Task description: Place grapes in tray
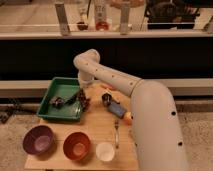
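The green tray [50, 107] sits at the table's back left. The grapes [85, 103], a dark red knobbly bunch, are at the tray's right rim, partly over the wooden table. My gripper [78, 96] is low over the tray's right side, right at the grapes; its wrist hides part of them. I cannot tell whether the grapes rest on the rim or hang from the gripper. A flatter dark grey-green lump [56, 101] lies inside the tray to the left.
A purple bowl [39, 139], an orange bowl [77, 145] and a white cup [105, 151] stand along the front edge. A dark can [106, 98], a blue object [116, 108], an orange ball [128, 118] and a utensil [116, 132] lie to the right, beside my arm.
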You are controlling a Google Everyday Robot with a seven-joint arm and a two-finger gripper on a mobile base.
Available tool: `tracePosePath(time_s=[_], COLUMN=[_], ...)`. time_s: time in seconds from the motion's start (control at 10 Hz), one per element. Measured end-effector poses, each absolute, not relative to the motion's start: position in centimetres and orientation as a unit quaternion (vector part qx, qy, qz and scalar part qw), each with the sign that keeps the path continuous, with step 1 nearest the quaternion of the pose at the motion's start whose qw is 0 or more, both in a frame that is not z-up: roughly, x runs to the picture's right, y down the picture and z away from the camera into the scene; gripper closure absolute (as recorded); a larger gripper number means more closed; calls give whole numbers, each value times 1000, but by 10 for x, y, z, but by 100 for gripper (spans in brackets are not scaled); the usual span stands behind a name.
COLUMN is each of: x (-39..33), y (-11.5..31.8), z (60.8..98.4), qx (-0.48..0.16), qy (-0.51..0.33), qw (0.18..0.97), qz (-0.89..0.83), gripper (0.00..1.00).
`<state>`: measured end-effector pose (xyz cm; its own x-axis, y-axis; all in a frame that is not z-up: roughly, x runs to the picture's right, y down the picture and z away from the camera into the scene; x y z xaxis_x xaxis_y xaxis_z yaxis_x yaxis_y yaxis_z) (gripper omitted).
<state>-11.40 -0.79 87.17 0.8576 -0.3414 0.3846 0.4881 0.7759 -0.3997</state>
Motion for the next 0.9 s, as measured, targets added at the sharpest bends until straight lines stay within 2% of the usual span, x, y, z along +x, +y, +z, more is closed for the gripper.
tracePosePath(time_s=[0.9], x=[-93], y=[-60], z=[823], qx=[-169], qy=[-102], qw=[954], qz=[-227], gripper=[100])
